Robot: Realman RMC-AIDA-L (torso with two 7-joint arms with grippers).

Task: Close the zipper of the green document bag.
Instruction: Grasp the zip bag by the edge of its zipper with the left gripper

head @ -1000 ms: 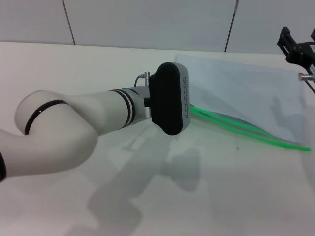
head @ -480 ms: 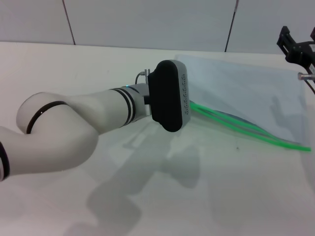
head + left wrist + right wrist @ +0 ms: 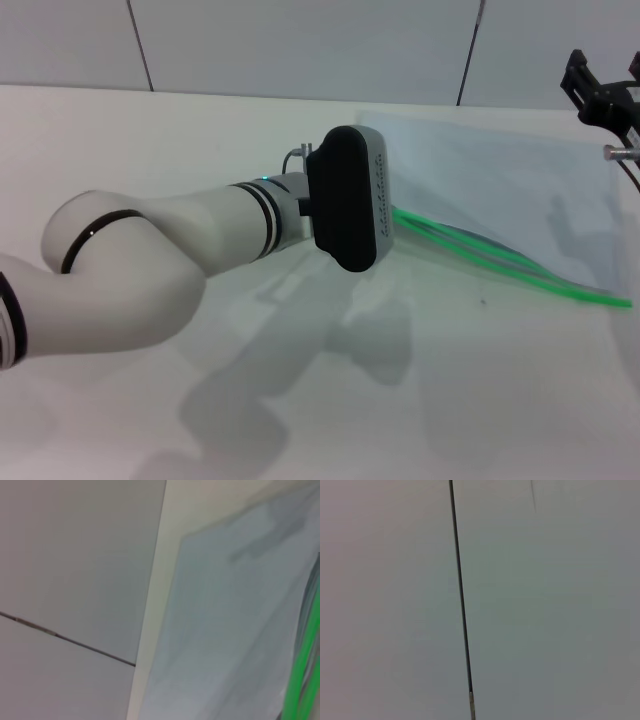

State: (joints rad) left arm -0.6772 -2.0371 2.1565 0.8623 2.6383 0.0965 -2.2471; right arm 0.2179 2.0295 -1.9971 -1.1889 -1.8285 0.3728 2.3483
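The green document bag (image 3: 500,185) lies flat at the table's right, a translucent pale grey-blue pouch. Its zipper (image 3: 500,262) runs along the near edge as two bright green strips that stand apart over most of their length. The slider tab is hidden. My left arm reaches across from the left, and its black wrist housing (image 3: 348,198) covers the zipper's left end and the left gripper itself. The left wrist view shows the bag (image 3: 225,620) close up with the green zipper (image 3: 300,670) at its edge. My right gripper (image 3: 603,95) hangs at the far right, above the bag's back corner.
The white table (image 3: 300,400) stretches wide in front of the bag. A grey panelled wall (image 3: 300,40) stands behind it. The right wrist view shows only the wall (image 3: 545,605) with a dark seam.
My left arm has shifted slightly to the right, along the zipper's left end. The bag and the right arm have stayed in place.
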